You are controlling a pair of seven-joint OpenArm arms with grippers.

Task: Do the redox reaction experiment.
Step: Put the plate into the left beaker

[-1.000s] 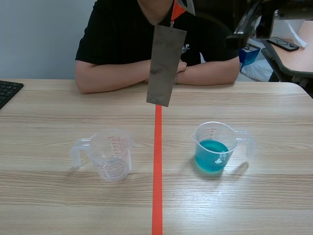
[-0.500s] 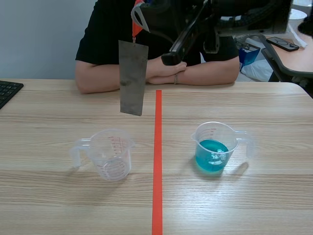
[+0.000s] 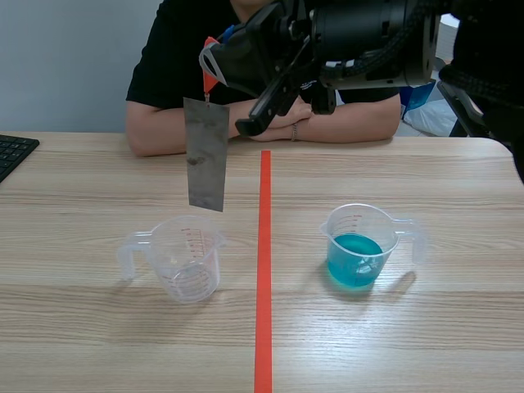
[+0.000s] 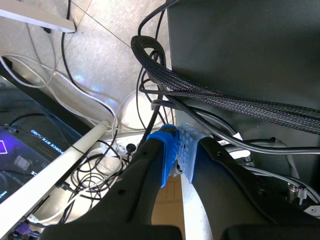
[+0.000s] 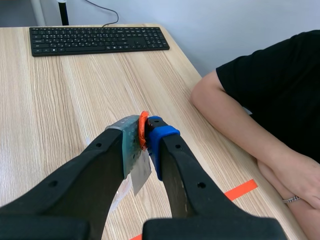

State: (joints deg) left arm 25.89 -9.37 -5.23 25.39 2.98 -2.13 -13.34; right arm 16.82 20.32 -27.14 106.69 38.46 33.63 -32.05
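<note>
The left gripper (image 4: 177, 152) is seen only in its own wrist view, where its 2 pads are pressed together with nothing between them, over a tangle of black and white cables (image 4: 150, 90).

On the table (image 3: 82, 327), a black keyboard (image 3: 15, 151) lies at the far left edge. Right of it, an empty clear measuring cup (image 3: 187, 258) stands upright, its handle turned left. Over this cup a grey metal sheet (image 3: 205, 154) hangs in the air from an orange tab (image 3: 210, 78), its lower edge apart from the cup's rim. The tab is pinched between the fingers of the right gripper (image 3: 214, 64), whose arm comes in high from the right. In the right wrist view the tab (image 5: 142, 125) is clamped between the 2 pads of that gripper (image 5: 145, 134).

A red tape line (image 3: 264, 270) runs down the middle. Right of it, a 2nd clear cup (image 3: 358, 250) holds blue liquid. A person's folded arms (image 3: 327, 123) rest on the far edge.
</note>
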